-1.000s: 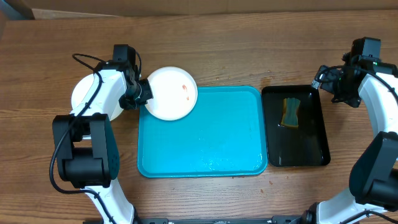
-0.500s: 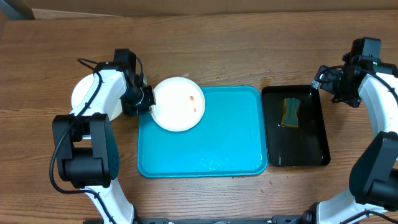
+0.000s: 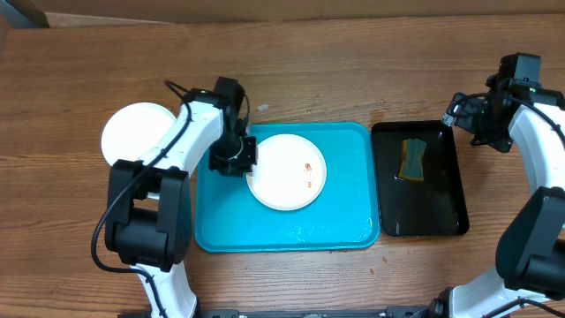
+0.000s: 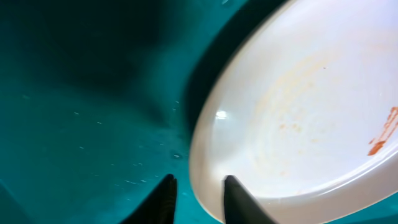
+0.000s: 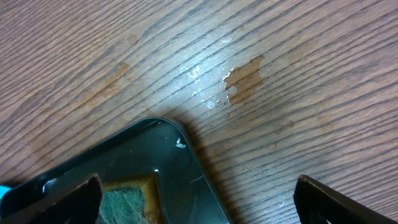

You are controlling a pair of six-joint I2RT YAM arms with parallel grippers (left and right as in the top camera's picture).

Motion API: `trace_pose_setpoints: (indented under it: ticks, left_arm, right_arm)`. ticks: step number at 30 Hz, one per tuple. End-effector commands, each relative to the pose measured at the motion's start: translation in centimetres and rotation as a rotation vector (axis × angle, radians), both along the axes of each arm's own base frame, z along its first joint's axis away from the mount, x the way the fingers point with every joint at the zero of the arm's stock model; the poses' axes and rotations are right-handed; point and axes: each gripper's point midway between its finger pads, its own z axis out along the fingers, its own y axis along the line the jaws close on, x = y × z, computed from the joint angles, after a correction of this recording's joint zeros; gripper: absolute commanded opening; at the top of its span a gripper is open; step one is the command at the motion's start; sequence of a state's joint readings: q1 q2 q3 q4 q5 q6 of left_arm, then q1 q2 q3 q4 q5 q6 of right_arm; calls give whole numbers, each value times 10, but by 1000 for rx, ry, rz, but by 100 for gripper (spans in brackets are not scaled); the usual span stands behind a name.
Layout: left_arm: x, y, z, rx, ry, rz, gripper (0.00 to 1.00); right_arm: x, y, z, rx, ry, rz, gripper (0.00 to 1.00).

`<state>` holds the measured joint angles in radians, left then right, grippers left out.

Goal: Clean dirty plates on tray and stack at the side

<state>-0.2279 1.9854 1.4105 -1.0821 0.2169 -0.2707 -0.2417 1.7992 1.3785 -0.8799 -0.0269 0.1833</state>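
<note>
Where my left gripper is letting go: plate rim, plate lying rightward over tray.
Right gripper: spread wide, empty.

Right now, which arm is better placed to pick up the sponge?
Right. The right fingers, open, hang by the black tray holding the sponge; the left fingers are busy releasing the smeared plate over the blue tray.

A robotics lab bench, to judge by the setup: two white-and-black robot arms with exposed black cables flank a brown wood-grain counter carrying a turquoise rectangular plastic tray and a narrow black tray.
</note>
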Motion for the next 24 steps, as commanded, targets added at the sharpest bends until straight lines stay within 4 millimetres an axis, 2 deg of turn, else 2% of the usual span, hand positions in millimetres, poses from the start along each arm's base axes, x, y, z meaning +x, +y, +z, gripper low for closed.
trace_pose_setpoints:
  ticks: [1, 3, 5, 11, 18, 22, 24]
  left_arm:
    - [-2, -1, -1, -5, 14, 18, 38]
    - [-2, 0, -1, -3, 16, 38, 50]
    - [0, -1, -1, -3, 11, 51, 53]
    - [2, -3, -5, 33, -10, 49, 50]
    - [-6, -1, -26, 92, -22, 68, 44]
    - [-4, -1, -32, 88, -41, 70, 34]
    - [-1, -1, -32, 84, -51, 74, 34]
  right_arm:
    - [5, -1, 8, -1, -25, -2, 100]
    - [5, -1, 7, -1, -25, -2, 100]
    - [5, -1, 7, -1, -25, -2, 100]
    - [5, -1, 8, -1, -25, -2, 100]
    - [5, -1, 7, -1, -25, -2, 100]
    - [5, -1, 7, -1, -25, -2, 100]
    - [5, -1, 7, -1, -25, -2, 100]
